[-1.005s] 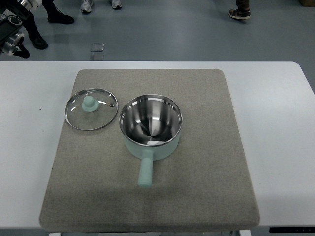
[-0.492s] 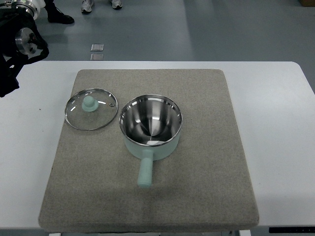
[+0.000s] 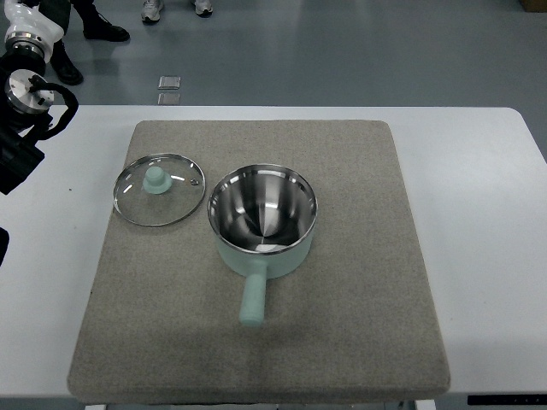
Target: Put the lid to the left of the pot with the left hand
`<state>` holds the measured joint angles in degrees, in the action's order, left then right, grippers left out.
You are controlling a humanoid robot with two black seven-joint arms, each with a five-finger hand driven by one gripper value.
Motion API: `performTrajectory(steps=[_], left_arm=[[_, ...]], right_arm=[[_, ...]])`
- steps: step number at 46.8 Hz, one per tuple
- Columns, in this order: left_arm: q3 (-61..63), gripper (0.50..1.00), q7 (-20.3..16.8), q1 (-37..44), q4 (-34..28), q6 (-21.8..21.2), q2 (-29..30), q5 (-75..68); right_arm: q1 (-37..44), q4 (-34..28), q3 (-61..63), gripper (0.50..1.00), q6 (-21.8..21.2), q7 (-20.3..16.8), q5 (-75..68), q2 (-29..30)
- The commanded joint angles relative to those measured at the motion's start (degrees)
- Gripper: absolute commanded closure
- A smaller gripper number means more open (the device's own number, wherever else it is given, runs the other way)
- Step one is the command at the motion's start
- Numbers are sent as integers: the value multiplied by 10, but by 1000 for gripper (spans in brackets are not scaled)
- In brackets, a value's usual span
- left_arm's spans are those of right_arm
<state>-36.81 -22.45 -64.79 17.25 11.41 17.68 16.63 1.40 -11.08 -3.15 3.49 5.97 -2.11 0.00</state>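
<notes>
While my left arm [image 3: 26, 111] shows only at the far upper-left edge of the top view, above the white table [image 3: 479, 188], I cannot tell how its fingers stand, since the dark and metal parts there do not resolve into a clear hand. A grey felt mat [image 3: 359, 325] covers most of the table. Beyond the table's far edge lies a blue-grey floor, with shoes [image 3: 416, 21] of people standing at the top of the picture and a small pale square thing [image 3: 168, 83] on the floor. Nothing lies between my arm and the mat apart from bare tabletop.

On the mat, the pot [image 3: 262, 224] stands upright near the middle, pale mint outside and shiny steel inside, its mint handle [image 3: 253, 299] pointing toward the near edge. Just to its left lies the lid [image 3: 160, 189], flat on the mat near the mat's left border. It is clear glass with a metal rim and a mint knob on top. Its rim sits very close to the pot's rim; whether they touch I cannot tell.
</notes>
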Motion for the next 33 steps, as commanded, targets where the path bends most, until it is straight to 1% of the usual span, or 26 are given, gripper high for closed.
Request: performTrajectory(steps=[1, 8, 16, 22, 33], left_arm=[[-23, 506, 0, 6, 1, 4, 0, 4], [-56, 506, 0, 22, -1, 44, -2, 5], [-63, 506, -1, 44, -26, 79, -11, 4], [-62, 506, -1, 48, -35, 78, -23, 3], [-56, 506, -1, 46, -35, 80, -27, -5]], right_arm=[[0, 0, 0, 576, 0, 0, 0, 0], [0, 0, 0, 576, 0, 0, 0, 0], [0, 0, 0, 576, 0, 0, 0, 0], [0, 0, 0, 576, 0, 0, 0, 0], [0, 0, 0, 576, 0, 0, 0, 0]])
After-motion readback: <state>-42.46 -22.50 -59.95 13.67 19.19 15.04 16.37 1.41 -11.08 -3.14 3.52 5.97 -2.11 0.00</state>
